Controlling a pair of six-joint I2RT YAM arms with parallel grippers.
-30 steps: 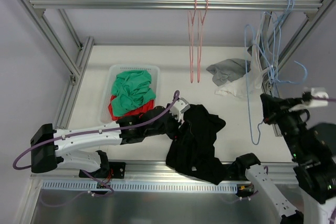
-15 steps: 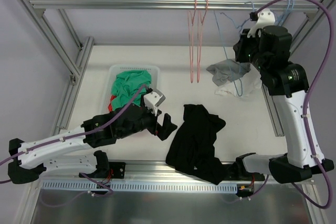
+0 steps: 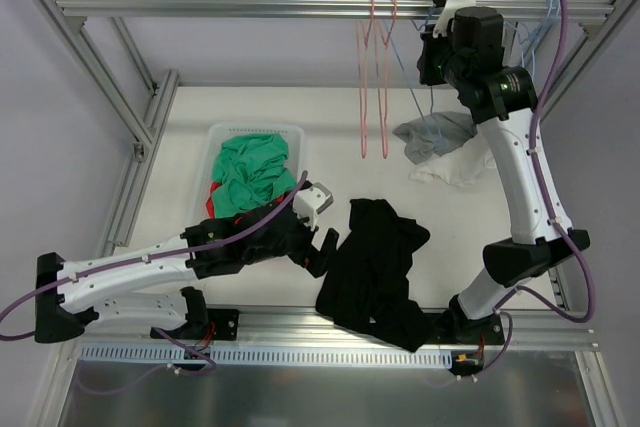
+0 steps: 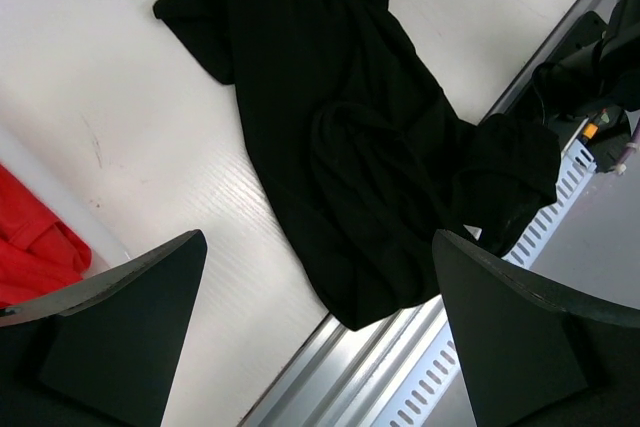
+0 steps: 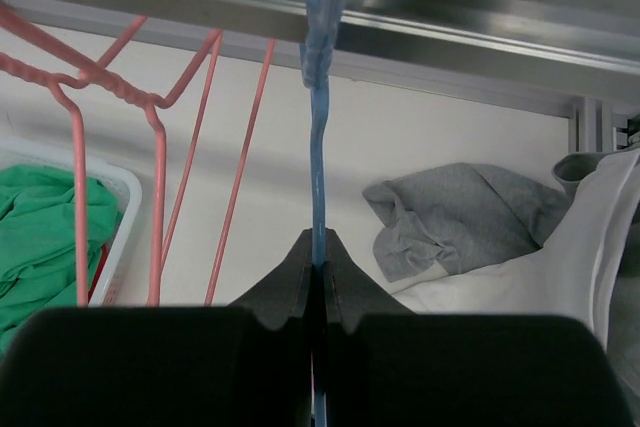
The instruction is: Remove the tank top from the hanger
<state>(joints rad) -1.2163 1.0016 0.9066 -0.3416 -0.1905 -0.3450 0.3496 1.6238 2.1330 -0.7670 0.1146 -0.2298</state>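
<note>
Left gripper [image 3: 322,250], released, sits beside the black tank top [image 3: 375,262] it seems done with, while well beyond it the right gripper [image 5: 318,247] pinches the blue hanger [image 5: 320,147] — likely rehanging it.

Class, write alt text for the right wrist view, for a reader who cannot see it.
The right gripper is shut on a blue hanger that runs up to the metal rail above. Pink hangers hang left of it; grey and white garments lie at right.

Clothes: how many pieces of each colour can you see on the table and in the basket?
Black top: 1
Green garment: 1
Red garment: 1
Grey garment: 1
White garment: 1
Total: 5
</note>
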